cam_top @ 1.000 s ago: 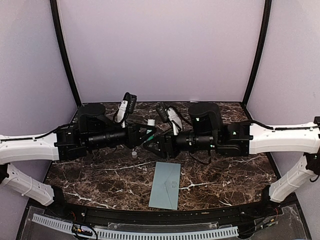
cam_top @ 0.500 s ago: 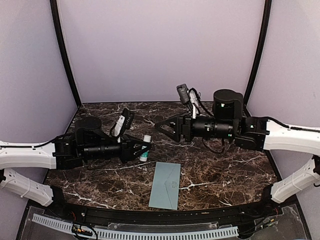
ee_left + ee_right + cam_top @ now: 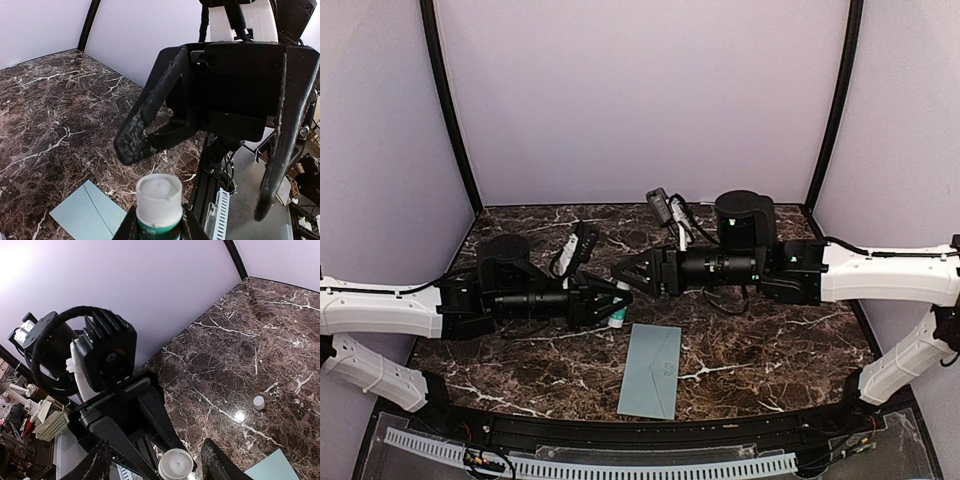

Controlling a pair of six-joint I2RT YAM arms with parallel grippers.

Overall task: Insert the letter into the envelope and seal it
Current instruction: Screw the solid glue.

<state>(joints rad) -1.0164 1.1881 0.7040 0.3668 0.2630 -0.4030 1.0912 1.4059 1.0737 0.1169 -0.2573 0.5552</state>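
While the left hand (image 3: pixel 608 304) pinches the glue stick (image 3: pixel 618 312): sealing looks to be the step in hand. The stick stands upright with its cap off and white glue showing at the top.
Right hand (image 3: pixel 623 272): fingers spread, gripping nothing. It hovers close by at 12 o'clock of the stick's tip and is not touching it.
Envelope (image 3: pixel 652 372): flat on the tabletop (image 3: pixel 770 350) at 6 o'clock, near the front edge and at about 5 o'clock from the stick. Both hands are clear of it.
Inside the envelope: I cannot tell. No letter shows anywhere on the tabletop, so my guess is that it is already tucked in. I cannot make out whether the flap is stuck down.
Inside the stick: glue reaches the tube's rim, ready to rub on.
Cap (image 3: pixel 258 402): a small white piece lying alone on the tabletop, apart from everything else. It is probably the stick's cap.
Next move: as I judge it, the stick must come down to the envelope's flap. The free right hand would likely first close on the stick's upper end.
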